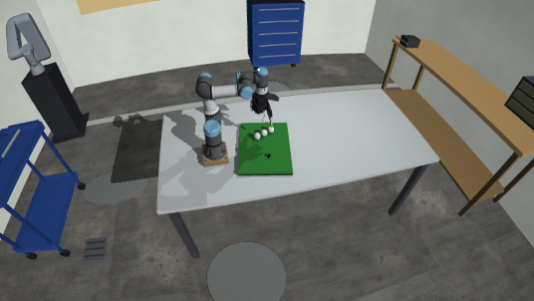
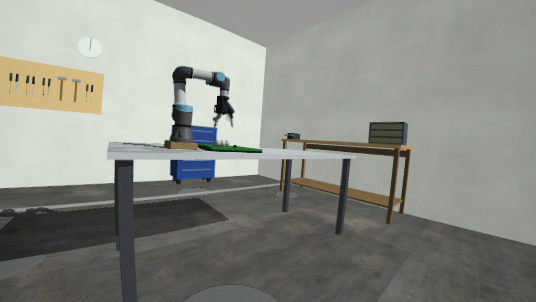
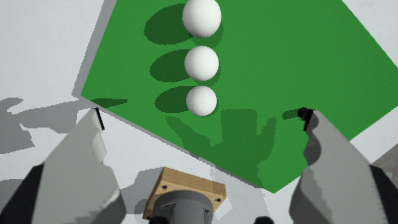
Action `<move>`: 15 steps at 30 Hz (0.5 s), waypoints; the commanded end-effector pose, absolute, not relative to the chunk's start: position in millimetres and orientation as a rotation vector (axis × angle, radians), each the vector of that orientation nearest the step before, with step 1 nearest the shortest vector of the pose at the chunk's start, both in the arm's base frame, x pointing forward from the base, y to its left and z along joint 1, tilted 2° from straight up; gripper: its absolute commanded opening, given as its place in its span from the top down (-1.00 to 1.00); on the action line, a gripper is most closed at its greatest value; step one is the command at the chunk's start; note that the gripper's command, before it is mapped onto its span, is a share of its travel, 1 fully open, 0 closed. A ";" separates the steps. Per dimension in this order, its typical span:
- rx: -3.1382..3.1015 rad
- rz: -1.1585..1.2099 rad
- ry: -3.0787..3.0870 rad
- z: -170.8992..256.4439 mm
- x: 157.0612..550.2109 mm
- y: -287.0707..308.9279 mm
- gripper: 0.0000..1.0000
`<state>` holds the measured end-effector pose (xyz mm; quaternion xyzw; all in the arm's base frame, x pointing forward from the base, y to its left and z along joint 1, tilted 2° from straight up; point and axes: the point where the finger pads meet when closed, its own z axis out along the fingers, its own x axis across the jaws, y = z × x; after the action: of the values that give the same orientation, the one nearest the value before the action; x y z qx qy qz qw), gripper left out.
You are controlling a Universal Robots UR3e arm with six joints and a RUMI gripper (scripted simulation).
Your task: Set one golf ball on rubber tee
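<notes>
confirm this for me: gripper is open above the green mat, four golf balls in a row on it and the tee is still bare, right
Not quite: there are three golf balls, not four. The wrist view shows them in a row on the green mat: one, a second, a third. The rest holds: the gripper is open above the mat, holding nothing, and the black tee in the top view has no ball on it.

Blue drawer cabinet (image 1: 275, 31) by back wall; wooden shelf unit (image 1: 450, 65) right; blue cart (image 1: 30, 131) left.
</notes>
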<state>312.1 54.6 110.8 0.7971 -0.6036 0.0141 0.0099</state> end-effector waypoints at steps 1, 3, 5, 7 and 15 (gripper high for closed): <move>2.497 0.051 -1.874 109.6 313.1 56.5 -1.00; 2.498 0.051 -1.873 109.5 313.1 56.6 -1.00; 2.498 0.051 -1.873 109.5 313.1 56.7 -1.00; 2.498 0.051 -1.872 109.5 313.1 56.7 -1.00; 2.498 0.051 -1.872 106.7 313.5 56.5 -1.00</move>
<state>312.7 56.7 107.8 0.8001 -0.5996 0.0151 0.0101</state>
